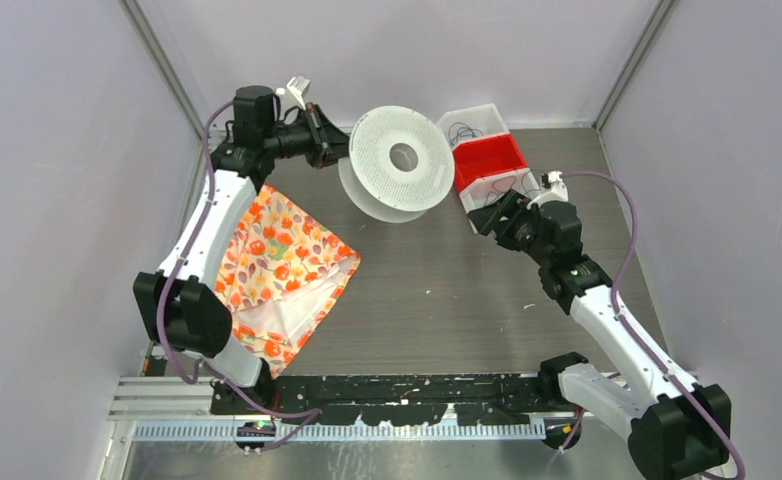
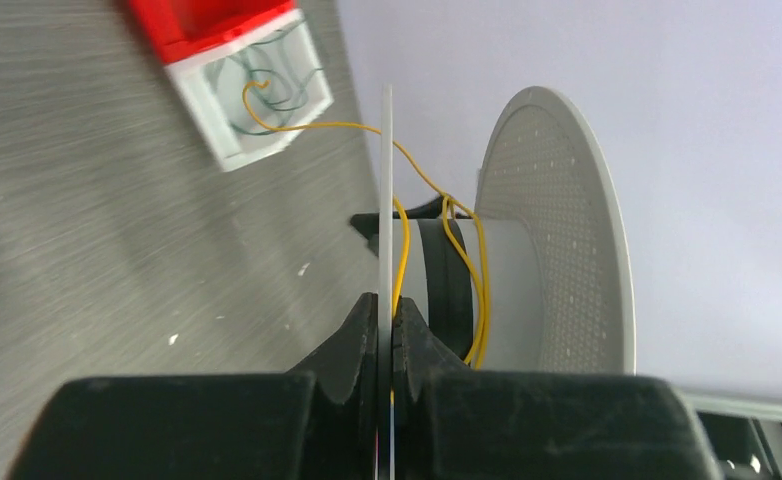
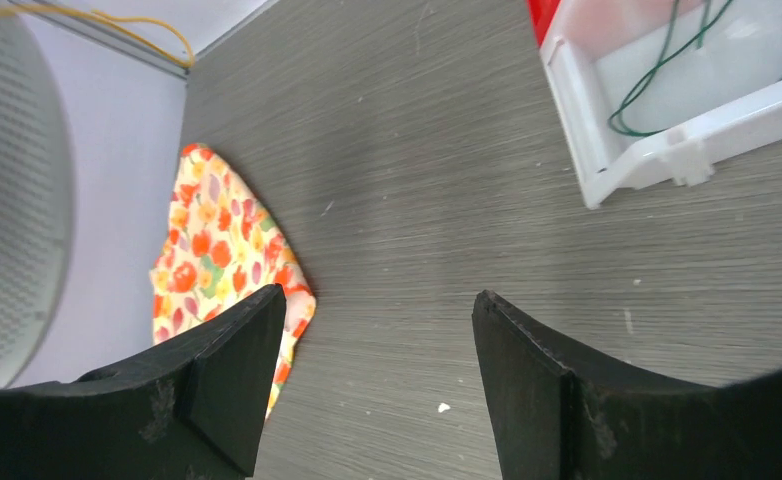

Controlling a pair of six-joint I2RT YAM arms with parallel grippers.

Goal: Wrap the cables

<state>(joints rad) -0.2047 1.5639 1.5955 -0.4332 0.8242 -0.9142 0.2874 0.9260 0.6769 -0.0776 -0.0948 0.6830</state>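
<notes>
A white perforated spool (image 1: 402, 160) hangs in the air over the back of the table. My left gripper (image 2: 387, 320) is shut on the thin near flange (image 2: 386, 200), and the yellow cable (image 2: 317, 127) runs down beside that flange into the jaws. This cable leads from the white bin (image 2: 257, 100) over the flange and loops loosely round the hub (image 2: 512, 290). Greenish cables (image 3: 657, 80) lie in the bin. Just in front of the bin, my right gripper (image 3: 377, 310) hangs open and empty above bare table.
A red and white bin (image 1: 487, 165) stands to the right of the spool. A flowered cloth (image 1: 282, 265) lies on the left of the table, under the left arm. Grey walls close in three sides.
</notes>
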